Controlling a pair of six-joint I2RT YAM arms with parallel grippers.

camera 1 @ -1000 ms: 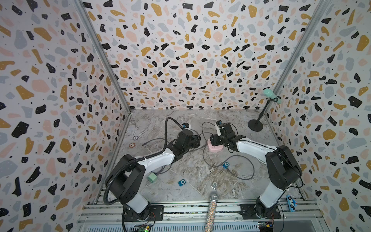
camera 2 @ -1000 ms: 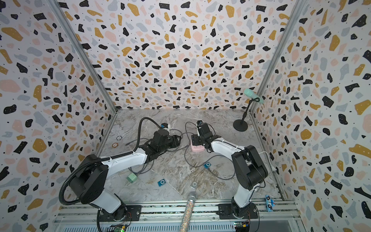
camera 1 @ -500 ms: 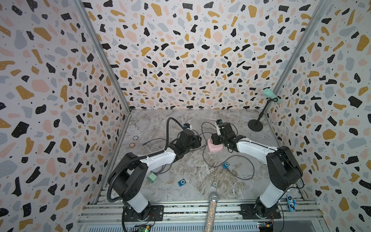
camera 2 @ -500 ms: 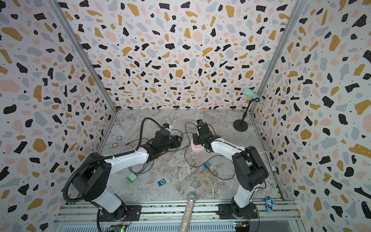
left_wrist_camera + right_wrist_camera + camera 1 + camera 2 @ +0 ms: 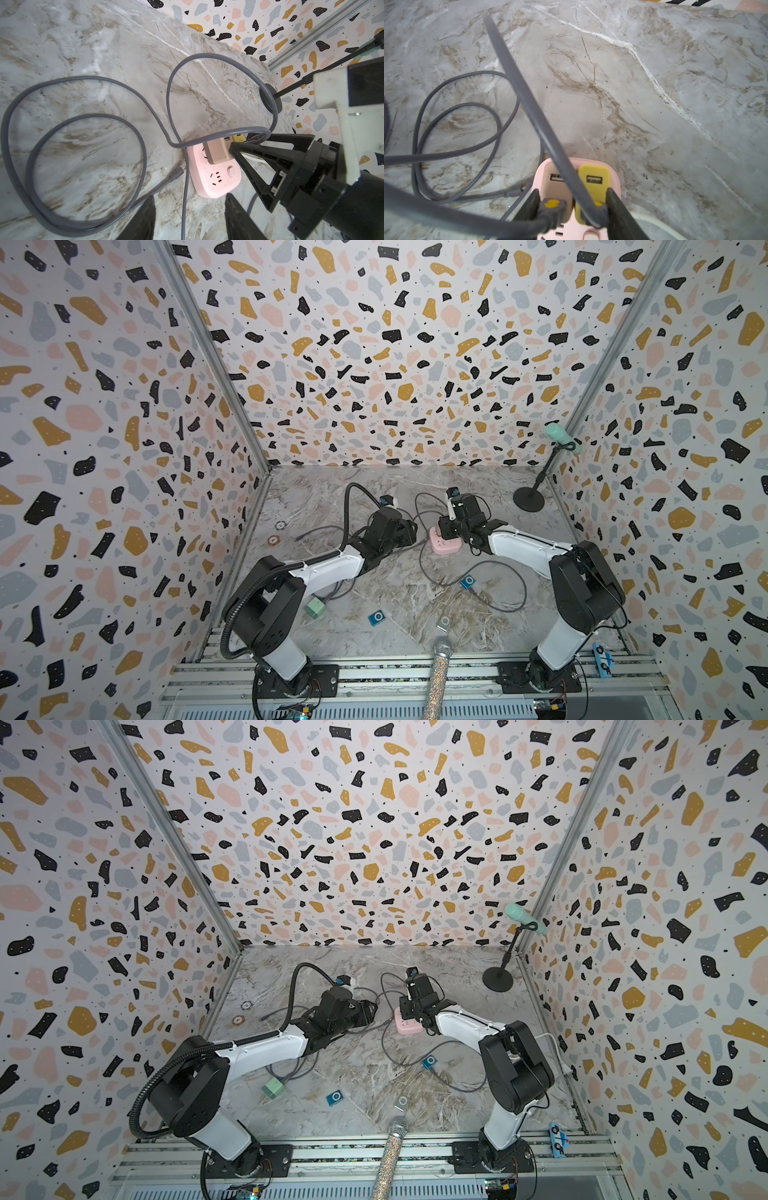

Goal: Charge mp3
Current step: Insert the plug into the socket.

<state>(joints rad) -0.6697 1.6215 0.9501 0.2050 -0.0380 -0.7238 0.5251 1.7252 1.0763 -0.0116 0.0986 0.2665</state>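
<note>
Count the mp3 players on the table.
3: one blue mp3 player near the right arm; a second blue mp3 player front centre; a silver mp3 player behind the glitter microphone. The arms may hide others.

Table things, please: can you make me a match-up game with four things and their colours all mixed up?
Things:
1. power strip
2. charging cable
3. microphone on the stand
4. mp3 player nearest the green cube

Colours:
A. blue
B. mint green
C. pink
D. grey

Right pairs: 1-C, 2-D, 3-B, 4-A.
</note>
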